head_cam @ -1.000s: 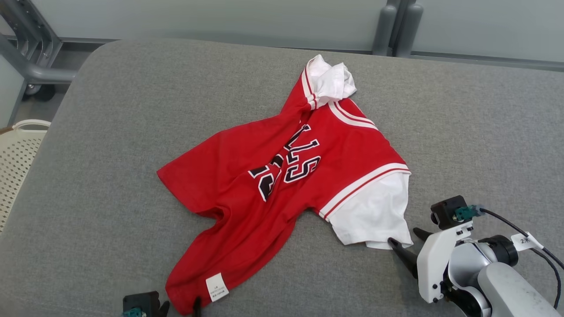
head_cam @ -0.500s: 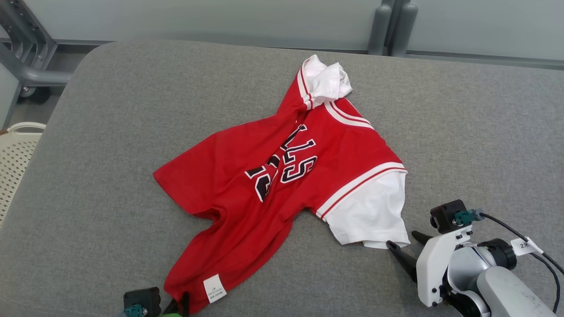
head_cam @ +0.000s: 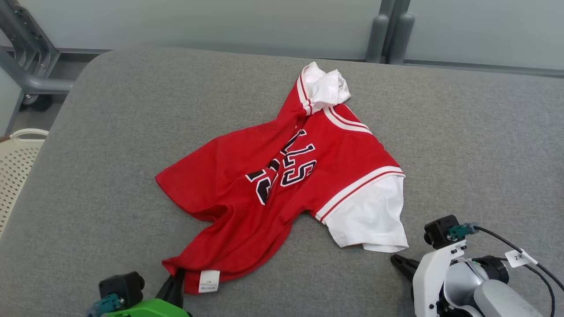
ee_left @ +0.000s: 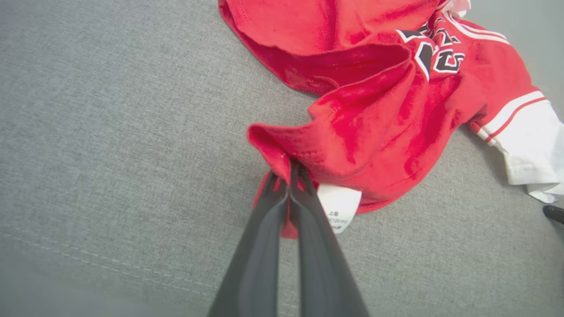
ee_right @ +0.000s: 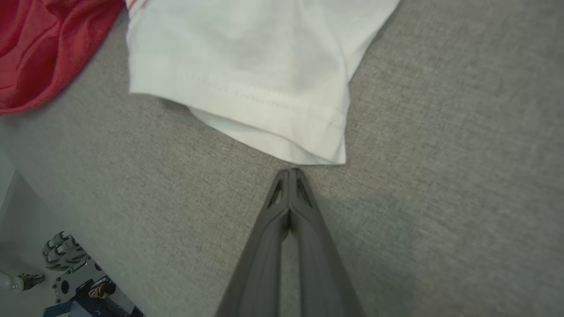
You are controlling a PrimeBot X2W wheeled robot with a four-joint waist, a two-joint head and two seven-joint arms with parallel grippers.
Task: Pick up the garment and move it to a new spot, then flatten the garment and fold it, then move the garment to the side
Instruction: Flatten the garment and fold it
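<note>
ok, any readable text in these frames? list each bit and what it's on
"LLS": black letters on the red jersey; the rest is lost in a fold.
Large figures below them: creased, not readable for sure.
"2" plus a star-like mark: white tag, lower right of the head view.
Care label at the jersey's hem: print too small to read.

a grey fabric-covered pad [head_cam: 462,132], its corner rounded at 11 o'clock, carries one crumpled red jersey [head_cam: 229,176] near the middle. a white sleeve [head_cam: 370,220] lies flat toward 5 o'clock, and the hem's label [head_cam: 209,280] is at 7 o'clock.
</note>
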